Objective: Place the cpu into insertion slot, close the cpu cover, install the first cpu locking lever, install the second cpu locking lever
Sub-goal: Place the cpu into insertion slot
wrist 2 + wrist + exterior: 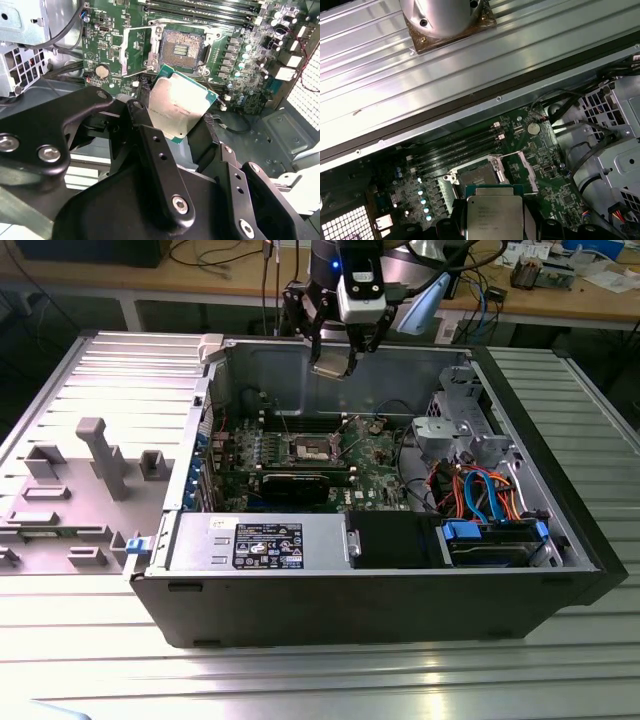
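You have the open computer case (380, 590) across the middle of the exterior view, on the ribbed table (300, 680). At upper centre your claw (338, 352) hangs pinching the cpu (179, 107) by its edges, apart from the bare insertion slot (181, 49). The cpu cover (134, 47) is swung open just beside the slot.

- Ribbed aluminium table (320, 690), its slats running across the exterior view.
- Open black computer case (400, 605) lies on its side on the table, near the middle.
- Grey holder blocks (105, 455) stand on the table beside the case, at the exterior view's left.
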Available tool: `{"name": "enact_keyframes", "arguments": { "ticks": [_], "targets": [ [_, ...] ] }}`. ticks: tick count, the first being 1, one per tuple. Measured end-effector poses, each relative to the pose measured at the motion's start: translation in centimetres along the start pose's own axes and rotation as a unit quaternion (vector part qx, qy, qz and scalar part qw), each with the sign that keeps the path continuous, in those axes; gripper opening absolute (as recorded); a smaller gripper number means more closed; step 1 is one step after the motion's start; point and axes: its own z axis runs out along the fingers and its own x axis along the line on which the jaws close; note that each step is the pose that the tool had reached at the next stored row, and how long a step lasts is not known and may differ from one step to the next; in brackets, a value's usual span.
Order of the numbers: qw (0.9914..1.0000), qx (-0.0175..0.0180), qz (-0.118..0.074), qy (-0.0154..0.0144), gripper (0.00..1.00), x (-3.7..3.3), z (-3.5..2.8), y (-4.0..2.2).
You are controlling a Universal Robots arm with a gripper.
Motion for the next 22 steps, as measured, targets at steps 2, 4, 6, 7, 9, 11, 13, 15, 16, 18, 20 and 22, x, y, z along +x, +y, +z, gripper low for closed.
{"name": "enact_keyframes", "arguments": {
  "ticks": [2, 4, 6, 7, 9, 11, 13, 15, 16, 18, 20, 22],
  "targets": [
    [1.00000, 0.0000, 0.001, -0.0001, 0.55, 0.00, 0.00, 0.00],
    [1.00000, 0.0000, 0.001, -0.0001, 0.55, 0.00, 0.00, 0.00],
    [1.00000, 0.0000, 0.001, -0.0001, 0.55, 0.00, 0.00, 0.00],
    [1.00000, 0.0000, 0.001, -0.0001, 0.55, 0.00, 0.00, 0.00],
    [1.00000, 0.0000, 0.001, -0.0001, 0.55, 0.00, 0.00, 0.00],
    [1.00000, 0.0000, 0.001, -0.0001, 0.55, 0.00, 0.00, 0.00],
    [1.00000, 0.0000, 0.001, -0.0001, 0.55, 0.00, 0.00, 0.00],
    [1.00000, 0.0000, 0.002, -0.0002, 0.55, 0.00, 0.00, 0.00],
    [0.99999, -0.0001, 0.004, -0.0003, 0.55, 0.00, 0.00, 0.00],
    [0.99994, -0.0001, 0.011, -0.0010, 0.55, 0.00, 0.00, 0.00],
    [0.99982, -0.0003, 0.019, -0.0016, 0.55, 0.00, 0.02, 0.00],
    [0.99966, -0.0004, 0.026, -0.0023, 0.55, 0.00, 0.03, -0.01]
  ]
}}
